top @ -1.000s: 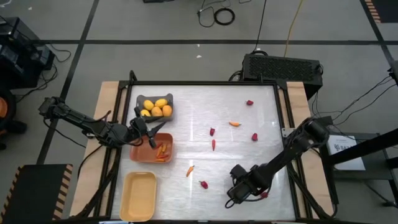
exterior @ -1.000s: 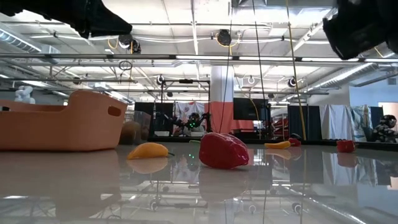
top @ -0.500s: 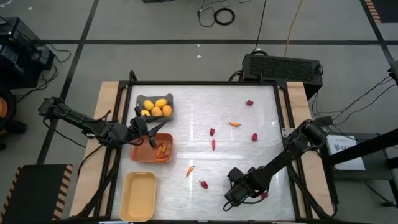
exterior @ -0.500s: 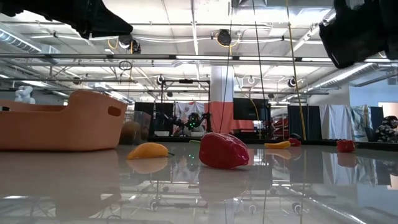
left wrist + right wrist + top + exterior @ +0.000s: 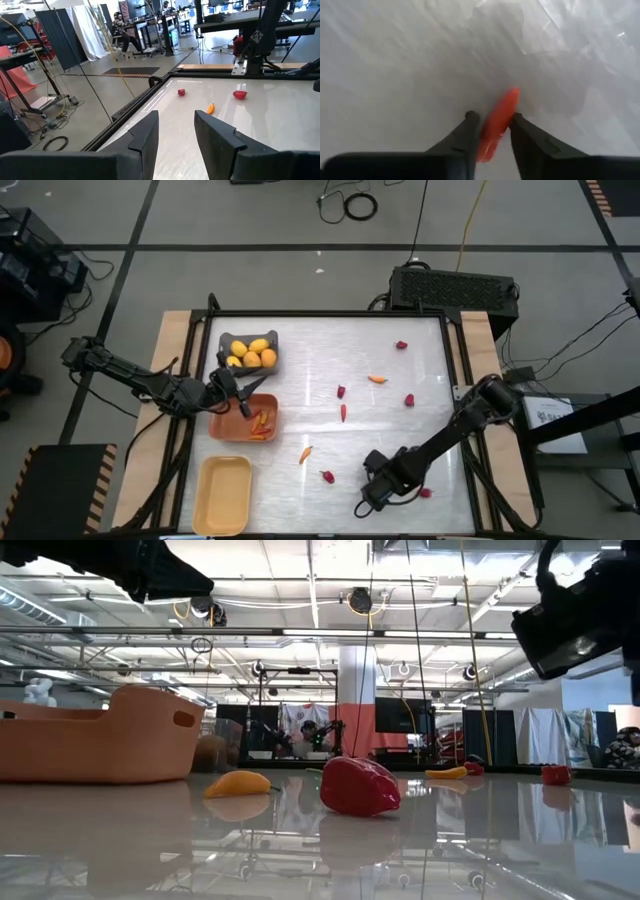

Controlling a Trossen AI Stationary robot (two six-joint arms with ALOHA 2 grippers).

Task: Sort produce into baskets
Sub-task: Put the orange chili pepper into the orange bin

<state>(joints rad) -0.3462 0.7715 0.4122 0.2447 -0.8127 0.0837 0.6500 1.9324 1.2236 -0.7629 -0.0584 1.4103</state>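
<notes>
Closing on a slim orange carrot (image 5: 497, 122), the right gripper (image 5: 368, 501) has eased its jaws in only slightly so far, and the piece now sits between both fingers near the table's front edge, right of centre; likely a fresh pick bound for the orange basket (image 5: 246, 418). Right arm is stretched low from the right edge, wrist angled down at the tabletop (image 5: 330, 350). Left gripper (image 5: 240, 393), jaws part-open w/ nothing between, hangs unmoved over the orange basket by the left edge.
</notes>
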